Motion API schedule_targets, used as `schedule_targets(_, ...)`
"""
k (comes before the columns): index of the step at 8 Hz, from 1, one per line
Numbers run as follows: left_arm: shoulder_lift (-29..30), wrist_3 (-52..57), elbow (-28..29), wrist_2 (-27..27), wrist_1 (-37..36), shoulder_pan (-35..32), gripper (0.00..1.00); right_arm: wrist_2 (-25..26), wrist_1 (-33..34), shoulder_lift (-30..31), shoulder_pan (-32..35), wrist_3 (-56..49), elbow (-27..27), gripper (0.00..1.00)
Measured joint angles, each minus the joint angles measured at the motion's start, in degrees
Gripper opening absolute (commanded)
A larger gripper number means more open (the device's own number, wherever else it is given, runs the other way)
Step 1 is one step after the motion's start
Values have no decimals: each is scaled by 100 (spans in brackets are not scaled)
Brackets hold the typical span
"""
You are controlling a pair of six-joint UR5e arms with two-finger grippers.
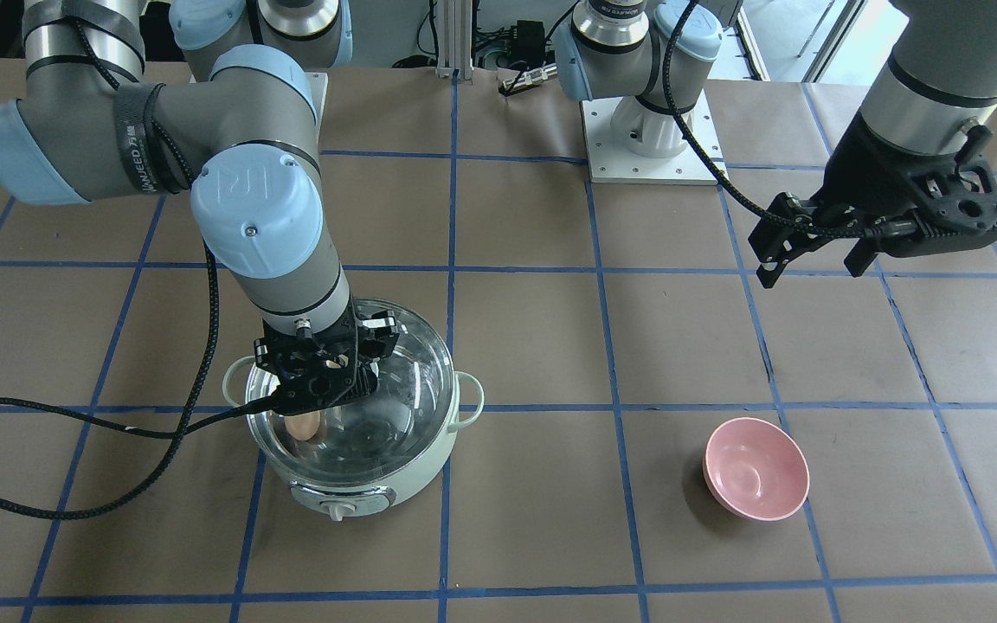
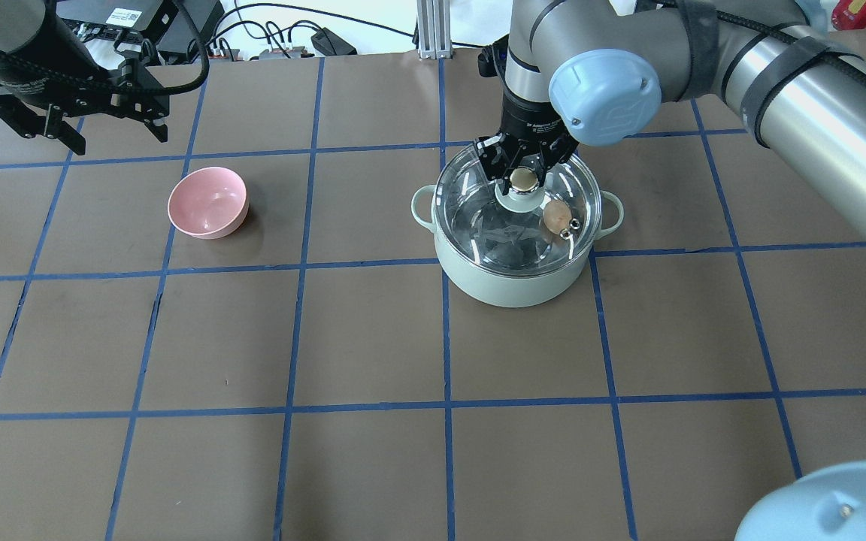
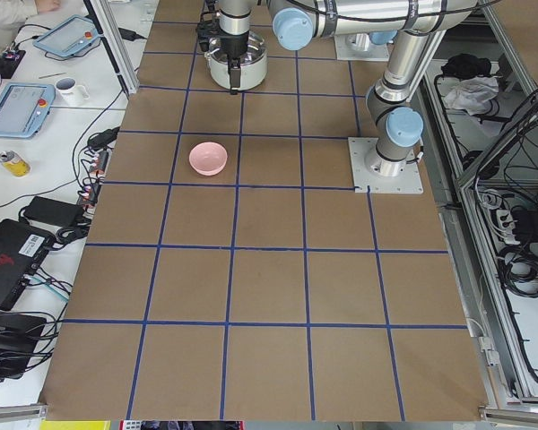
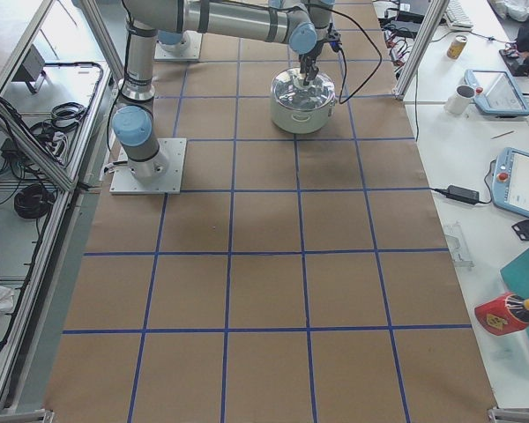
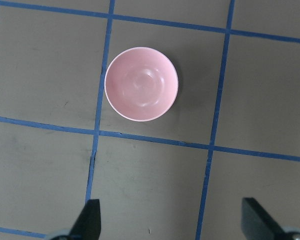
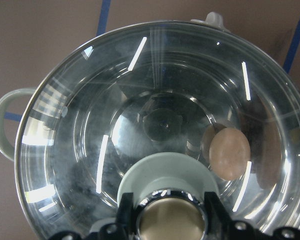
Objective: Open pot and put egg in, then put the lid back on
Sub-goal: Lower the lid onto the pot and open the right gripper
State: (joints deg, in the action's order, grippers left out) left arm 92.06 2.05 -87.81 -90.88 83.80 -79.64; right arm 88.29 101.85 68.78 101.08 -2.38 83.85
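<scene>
The mint-green pot (image 2: 512, 289) stands on the table with the clear glass lid (image 2: 478, 225) sitting on its rim. The tan egg (image 2: 556, 216) lies inside on the steel bottom, seen through the glass; it also shows in the right wrist view (image 6: 230, 152) and the front view (image 1: 301, 426). My right gripper (image 2: 523, 169) is straight above the lid, its fingers closed against both sides of the gold-topped knob (image 6: 172, 220). My left gripper (image 2: 119, 141) is open and empty, held high over the table, far from the pot.
A pink bowl (image 2: 207, 201) stands empty on the table below the left gripper, also in the left wrist view (image 5: 141, 84). The pot's control knob (image 1: 338, 510) faces away from the robot. The right arm's cable (image 1: 74, 415) trails over the table beside the pot.
</scene>
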Motion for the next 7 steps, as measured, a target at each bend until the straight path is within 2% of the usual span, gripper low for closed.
schedule_targets(1, -2, -27, -3, 8, 7, -2, 100, 11, 5, -2, 0, -3, 0, 5)
schedule_targets(2, -8, -40, -3, 6, 26, -5, 100, 22, 8, -4, 0, -7, 0, 54)
schedule_targets(3, -6, -48, -4, 29, 27, -7, 100, 45, 10, -2, 0, -12, 0, 98)
schedule_targets(7, 19, -39, -2, 20, 39, 14, 100, 33, 1, 17, 0, 6, 0, 100)
